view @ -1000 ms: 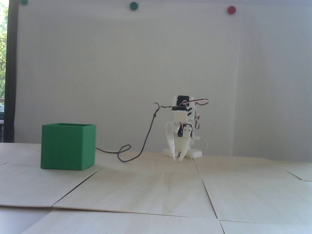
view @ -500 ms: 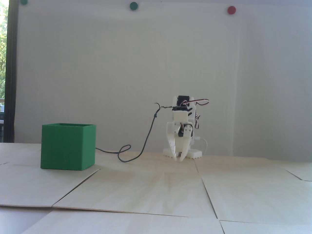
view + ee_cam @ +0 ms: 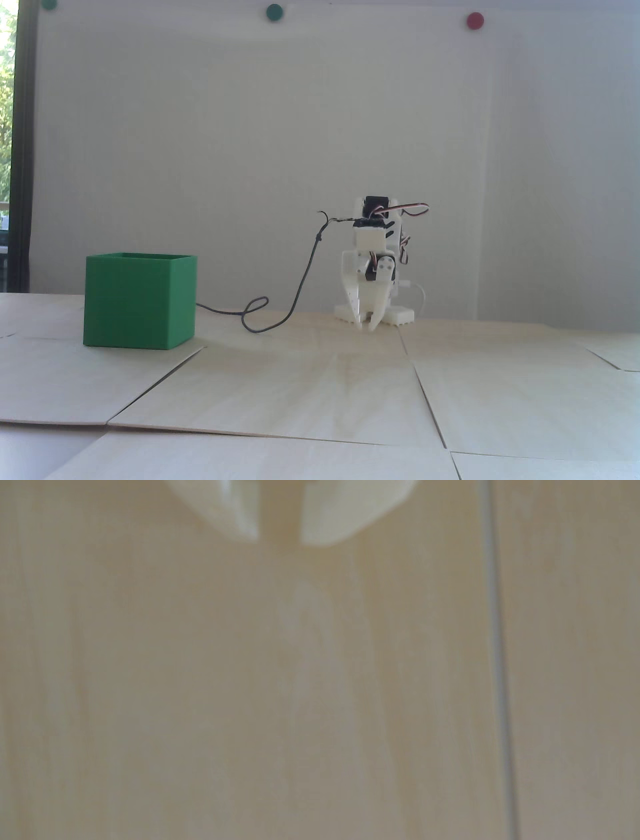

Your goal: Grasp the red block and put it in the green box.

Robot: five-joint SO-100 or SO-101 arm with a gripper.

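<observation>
The green box (image 3: 140, 300) stands open-topped on the pale wooden table at the left of the fixed view. My white arm is folded low at the back centre. Its gripper (image 3: 365, 326) points down, with the tips just above the table. In the wrist view the gripper (image 3: 280, 540) enters from the top edge. Its two white fingertips (image 3: 242, 521) stand a narrow gap apart, with only bare wood showing between them. The red block is out of view in both frames. The box's inside is hidden.
A dark cable (image 3: 300, 285) loops from the arm across the table to behind the box. Round green (image 3: 274, 12) and red (image 3: 474, 20) dots sit on the wall. Seams between table panels (image 3: 498, 653) run over the surface.
</observation>
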